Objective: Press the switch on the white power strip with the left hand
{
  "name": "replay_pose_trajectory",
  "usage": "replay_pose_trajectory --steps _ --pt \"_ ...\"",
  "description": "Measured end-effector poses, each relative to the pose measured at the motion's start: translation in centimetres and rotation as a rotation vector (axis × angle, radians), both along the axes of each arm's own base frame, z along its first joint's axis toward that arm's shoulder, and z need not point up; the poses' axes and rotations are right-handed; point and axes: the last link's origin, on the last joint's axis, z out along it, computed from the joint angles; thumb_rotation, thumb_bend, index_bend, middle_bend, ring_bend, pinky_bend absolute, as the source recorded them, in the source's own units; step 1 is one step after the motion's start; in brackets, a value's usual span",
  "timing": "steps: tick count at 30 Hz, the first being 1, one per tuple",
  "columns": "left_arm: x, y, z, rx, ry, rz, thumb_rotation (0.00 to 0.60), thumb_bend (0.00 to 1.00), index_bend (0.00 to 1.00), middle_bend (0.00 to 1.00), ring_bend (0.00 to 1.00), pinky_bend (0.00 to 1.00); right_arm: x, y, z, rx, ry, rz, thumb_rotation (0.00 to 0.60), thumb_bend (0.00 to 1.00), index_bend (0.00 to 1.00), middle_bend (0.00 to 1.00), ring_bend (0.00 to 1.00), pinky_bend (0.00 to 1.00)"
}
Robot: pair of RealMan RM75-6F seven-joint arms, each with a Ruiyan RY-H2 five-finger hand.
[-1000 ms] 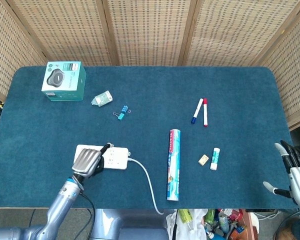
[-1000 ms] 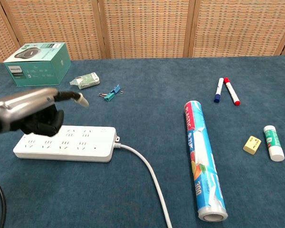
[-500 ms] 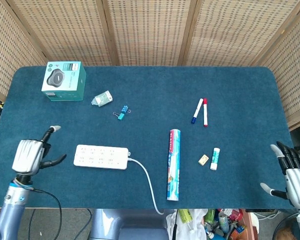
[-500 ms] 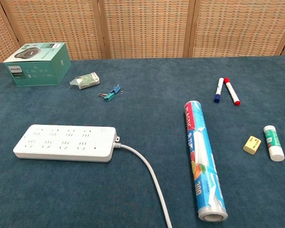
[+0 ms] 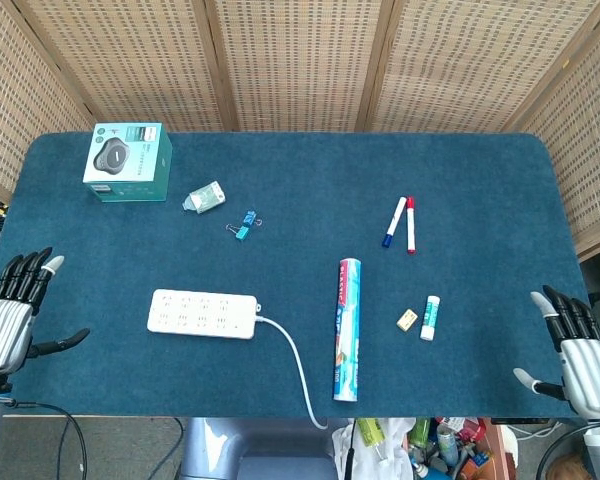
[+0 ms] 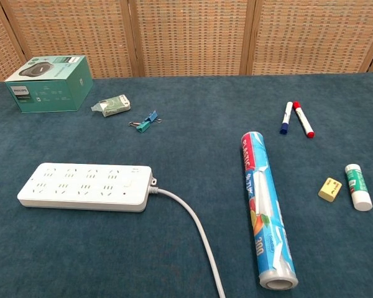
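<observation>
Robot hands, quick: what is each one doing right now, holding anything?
Left robot hand: open, fingers spread, holding nothing.
Right robot hand: open, fingers spread, holding nothing.

power strip – front left | roll – right of it | box – back left

Matt blue cloth covers the desk; the power strip is smooth white plastic, the roll glossy film
</observation>
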Motion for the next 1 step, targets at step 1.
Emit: replay_pose_trajectory --steps 1 --pt "-0.04 -0.06 0.05 -0.002 0.006 0.004 0.523 0.0 0.0 0.0 0.0 0.0 0.0 -0.01 0.0 -0.001 0.0 0.0 0.6 0.0 0.0 0.0 0.0 0.0"
